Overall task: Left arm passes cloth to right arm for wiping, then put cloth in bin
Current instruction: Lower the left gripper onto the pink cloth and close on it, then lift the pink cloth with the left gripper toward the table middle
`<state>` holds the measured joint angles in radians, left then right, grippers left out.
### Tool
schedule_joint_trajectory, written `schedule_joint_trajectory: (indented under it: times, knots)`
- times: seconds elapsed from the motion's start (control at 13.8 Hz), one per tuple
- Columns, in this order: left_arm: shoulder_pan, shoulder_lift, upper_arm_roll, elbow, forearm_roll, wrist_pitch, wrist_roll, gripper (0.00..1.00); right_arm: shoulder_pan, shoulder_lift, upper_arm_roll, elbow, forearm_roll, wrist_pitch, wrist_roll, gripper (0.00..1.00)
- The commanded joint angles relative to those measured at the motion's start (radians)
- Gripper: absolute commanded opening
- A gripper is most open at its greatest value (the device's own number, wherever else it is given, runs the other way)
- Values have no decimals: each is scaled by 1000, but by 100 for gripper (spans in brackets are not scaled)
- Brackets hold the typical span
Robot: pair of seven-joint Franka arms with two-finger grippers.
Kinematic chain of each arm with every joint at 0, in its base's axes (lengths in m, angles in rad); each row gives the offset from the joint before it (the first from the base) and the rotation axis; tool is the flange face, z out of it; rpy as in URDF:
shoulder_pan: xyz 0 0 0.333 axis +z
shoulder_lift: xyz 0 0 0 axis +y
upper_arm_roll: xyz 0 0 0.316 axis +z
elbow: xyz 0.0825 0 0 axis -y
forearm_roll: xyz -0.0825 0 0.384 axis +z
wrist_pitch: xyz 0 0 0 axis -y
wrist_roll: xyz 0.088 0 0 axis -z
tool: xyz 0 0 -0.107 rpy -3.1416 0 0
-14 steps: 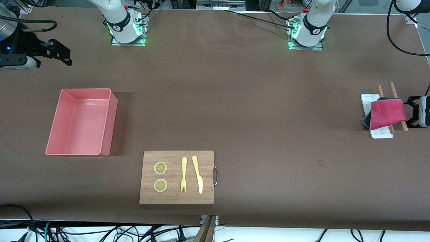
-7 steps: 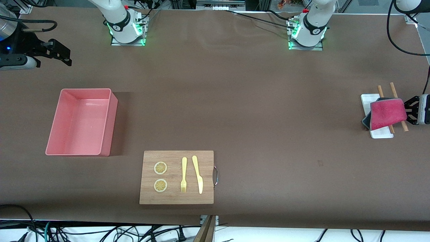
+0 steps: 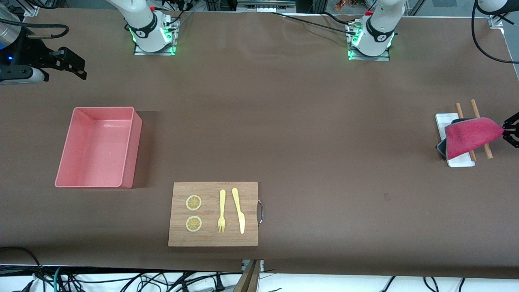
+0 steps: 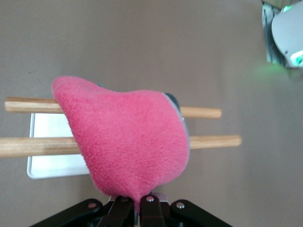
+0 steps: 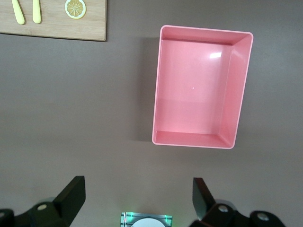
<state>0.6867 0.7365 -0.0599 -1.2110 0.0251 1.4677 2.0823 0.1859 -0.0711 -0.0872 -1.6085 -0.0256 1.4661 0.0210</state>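
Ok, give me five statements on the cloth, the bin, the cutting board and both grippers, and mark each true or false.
1. The left gripper is shut on one edge of the cloth. True.
2. The cloth lies flat inside the bin. False: the bin holds nothing; the cloth is at the left arm's end of the table, draped over two wooden sticks and a white tray.
3. The right gripper holds the cloth. False: it is open, holds nothing, and hangs near the bin.
4. A yellow fork and a yellow knife lie on the cutting board. True.
5. The cutting board carries three lemon slices. False: two lemon slices.
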Motion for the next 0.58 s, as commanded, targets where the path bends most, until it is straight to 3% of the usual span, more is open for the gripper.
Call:
schedule_joint_trajectory:
  times: [0.0,0.22,0.51]
  knots:
    - [-12,-87,-14,-5,38,-113,-164,0,1,8,3,22,-14,-9,-4,100]
    - [-74,-138,-17,-4,30,-275,-393,0,0,8,3,22,-14,-9,-4,100]
    - [-260,-248,-27,1,3,-381,-767,0,-2,17,1,22,-13,2,-18,100]
